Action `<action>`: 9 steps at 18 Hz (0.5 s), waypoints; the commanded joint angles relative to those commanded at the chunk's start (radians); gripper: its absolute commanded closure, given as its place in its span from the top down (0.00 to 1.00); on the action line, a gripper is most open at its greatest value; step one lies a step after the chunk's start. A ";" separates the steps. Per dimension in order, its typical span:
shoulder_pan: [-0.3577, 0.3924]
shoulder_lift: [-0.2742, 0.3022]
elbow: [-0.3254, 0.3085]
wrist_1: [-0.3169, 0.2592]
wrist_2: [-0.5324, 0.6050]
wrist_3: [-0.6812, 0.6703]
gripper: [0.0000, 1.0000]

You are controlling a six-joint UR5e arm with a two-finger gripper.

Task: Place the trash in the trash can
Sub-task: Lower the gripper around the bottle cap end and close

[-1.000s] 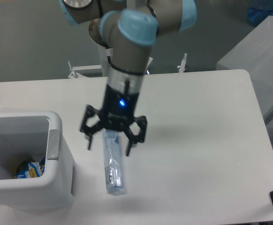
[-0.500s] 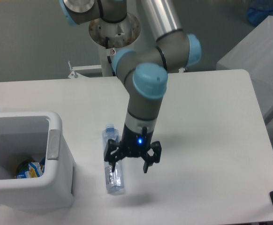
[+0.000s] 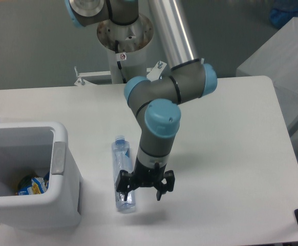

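- The gripper [image 3: 143, 190] hangs low over the table [image 3: 226, 154], pointing down, with its two fingers spread apart and nothing between them.
- Its left-hand finger, as seen by the camera, overlaps the lower part of the bottle [image 3: 123, 177]; whether it touches the bottle cannot be told. The other finger [image 3: 160, 192] is on the far side from the bottle, over bare tabletop.
- The bottle lies flat on the table, clear and crushed, with its blue cap [image 3: 120, 139] pointing away from the camera. It is just beside the bin [image 3: 57, 197], outside it, running roughly along the bin's side wall.
- The arm [image 3: 159, 123] rises from the gripper through grey links and light blue joints to a base behind the table.
- The bin is white, stands at the table's left front corner, and has a grey plate [image 3: 59, 158] on the wall that faces the bottle.
- The snack wrapper [image 3: 32, 185], blue and yellow, lies inside the bin at the bottom.
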 joint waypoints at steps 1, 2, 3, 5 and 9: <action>-0.008 -0.005 0.000 0.000 0.003 0.000 1.00; -0.012 -0.012 -0.003 0.000 0.008 0.002 1.00; -0.018 -0.020 -0.005 0.000 0.008 0.002 1.00; -0.029 -0.022 -0.006 0.000 0.021 0.002 1.00; -0.041 -0.025 -0.014 0.000 0.029 0.003 1.00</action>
